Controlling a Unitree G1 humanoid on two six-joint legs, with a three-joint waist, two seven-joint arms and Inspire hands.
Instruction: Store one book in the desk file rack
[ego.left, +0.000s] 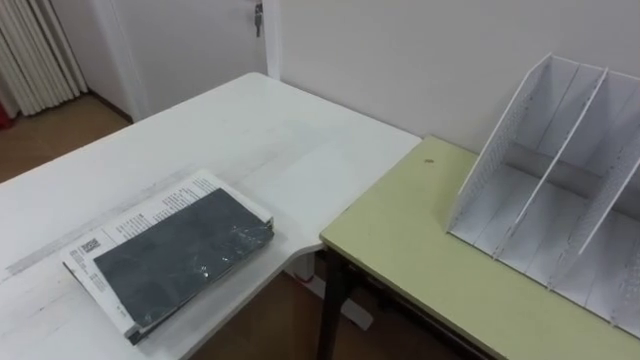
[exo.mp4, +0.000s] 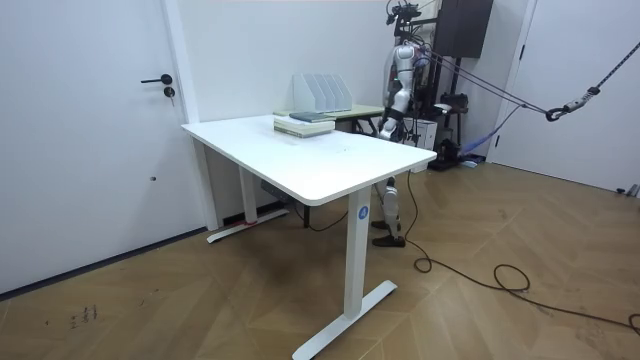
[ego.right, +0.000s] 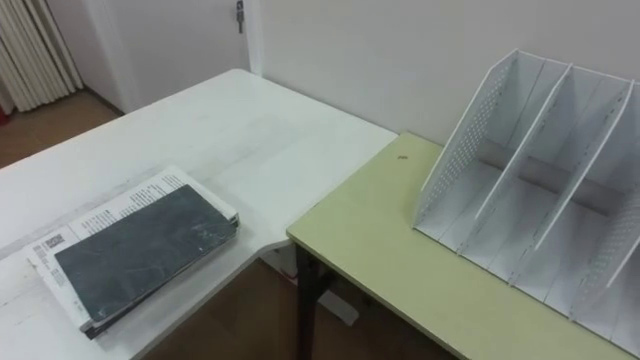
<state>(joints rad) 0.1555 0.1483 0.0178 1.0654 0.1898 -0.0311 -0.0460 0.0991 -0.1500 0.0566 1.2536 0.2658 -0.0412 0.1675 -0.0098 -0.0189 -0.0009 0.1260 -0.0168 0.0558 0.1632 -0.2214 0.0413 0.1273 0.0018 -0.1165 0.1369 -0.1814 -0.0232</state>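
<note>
A dark grey book (ego.left: 180, 250) lies flat on top of a white printed one, near the front right corner of the white table (ego.left: 250, 130). The pair appears again in the right eye view (ego.right: 140, 250) and in the room view (exo.mp4: 305, 122). The white file rack (ego.left: 560, 180) stands on the yellow-green desk (ego.left: 400, 240) to my right, its slots empty and open toward me. In the room view I stand behind both tables, at the desk's end. My left hand (exo.mp4: 387, 125) hangs low beside the desk, well away from the book.
The white table meets the yellow-green desk edge to edge, with floor showing in front of the join. A wall runs close behind both, and a door (exo.mp4: 90, 130) stands at the room view's left. A dark cabinet (exo.mp4: 463, 28) is behind me.
</note>
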